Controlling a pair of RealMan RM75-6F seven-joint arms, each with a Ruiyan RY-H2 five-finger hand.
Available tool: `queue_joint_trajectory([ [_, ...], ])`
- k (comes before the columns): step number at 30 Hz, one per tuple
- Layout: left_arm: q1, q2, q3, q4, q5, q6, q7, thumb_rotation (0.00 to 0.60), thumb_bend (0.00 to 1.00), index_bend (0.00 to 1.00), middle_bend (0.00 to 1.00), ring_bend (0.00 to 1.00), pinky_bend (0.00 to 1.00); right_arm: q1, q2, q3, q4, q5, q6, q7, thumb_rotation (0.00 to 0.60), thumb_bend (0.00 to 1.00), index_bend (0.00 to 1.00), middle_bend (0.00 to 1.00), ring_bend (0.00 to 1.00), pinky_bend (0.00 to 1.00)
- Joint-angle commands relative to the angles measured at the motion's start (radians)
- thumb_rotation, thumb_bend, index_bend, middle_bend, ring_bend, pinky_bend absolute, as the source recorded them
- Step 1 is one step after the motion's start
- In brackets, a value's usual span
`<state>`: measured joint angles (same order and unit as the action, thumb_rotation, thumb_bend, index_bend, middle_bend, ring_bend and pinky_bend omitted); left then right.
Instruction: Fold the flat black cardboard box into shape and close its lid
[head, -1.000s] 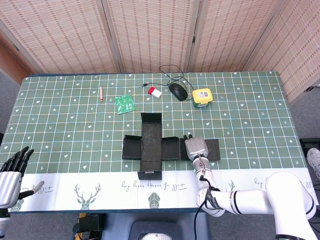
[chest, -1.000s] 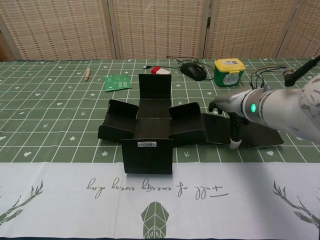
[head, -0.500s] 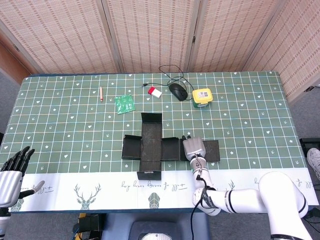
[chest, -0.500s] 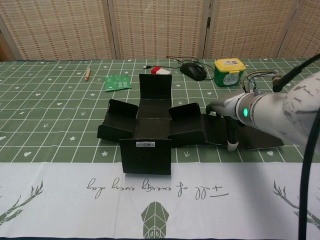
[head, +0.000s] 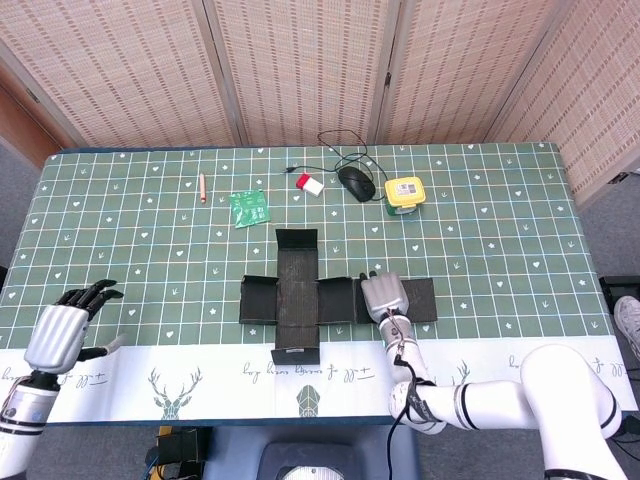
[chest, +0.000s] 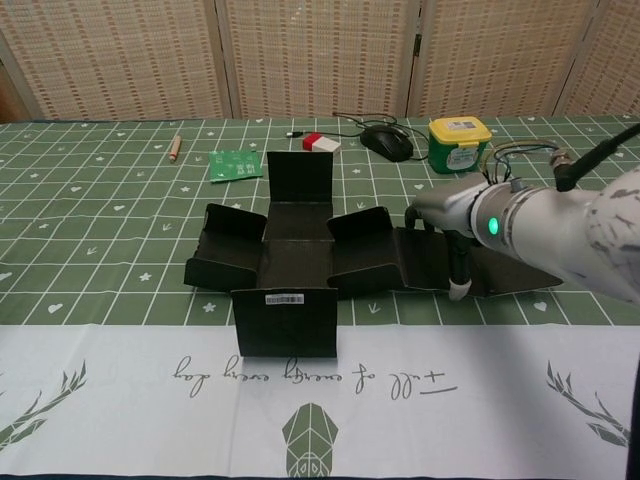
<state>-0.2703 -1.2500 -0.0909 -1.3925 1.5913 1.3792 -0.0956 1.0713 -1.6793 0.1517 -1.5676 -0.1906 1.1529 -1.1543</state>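
While right hand (head: 383, 296) fingers press box (head: 297, 300) right flap, left hand (head: 62, 331) fingers apart near table (head: 150, 380) edge

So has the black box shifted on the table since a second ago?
Yes. The black box has slid toward the robot's left, away from the yellow container, with the right hand on it.

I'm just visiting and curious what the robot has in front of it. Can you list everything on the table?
flat black cardboard box: one, black, unfolded in a cross near the front middle.
green packet: one, green, behind the box, to the left.
wooden pencil: one, tan, far left.
small red and white block: one, behind the box.
black computer mouse: one, corded, far middle.
yellow-lidded green tub: one, right of the mouse.
left hand: one, silver, front left edge, holding nothing.
right hand: one, silver, on the box's right flap.
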Motion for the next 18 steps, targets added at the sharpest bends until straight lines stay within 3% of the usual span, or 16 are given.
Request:
queue_joint_trajectory([
  [1, -0.059, -0.052, -0.015, 0.072, 0.022, -0.039, -0.013, 0.6, 0.16, 0.33, 0.28, 0.43, 0.39, -0.008, 0.01, 0.001, -0.005, -0.016, -0.013, 0.02, 0.6, 0.17, 0.23, 0.32, 0.79, 0.91],
  [7, -0.142, -0.144, -0.013, 0.206, 0.071, -0.067, -0.023, 0.6, 0.16, 0.39, 0.33, 0.56, 0.46, -0.012, 0.019, -0.003, -0.004, -0.034, -0.035, 0.041, 0.6, 0.17, 0.23, 0.32, 0.79, 0.91],
  [11, -0.189, -0.229, -0.006, 0.303, 0.1, -0.064, -0.044, 0.6, 0.1, 0.39, 0.36, 0.65, 0.48, -0.013, 0.02, -0.007, -0.005, -0.045, -0.044, 0.052, 0.6, 0.17, 0.23, 0.32, 0.79, 0.91],
  [18, -0.26, -0.382, 0.009, 0.49, 0.146, -0.043, -0.028, 0.6, 0.04, 0.09, 0.09, 0.65, 0.52, -0.01, 0.024, -0.015, -0.013, -0.054, -0.047, 0.057, 0.6, 0.17, 0.23, 0.32, 0.79, 0.91],
])
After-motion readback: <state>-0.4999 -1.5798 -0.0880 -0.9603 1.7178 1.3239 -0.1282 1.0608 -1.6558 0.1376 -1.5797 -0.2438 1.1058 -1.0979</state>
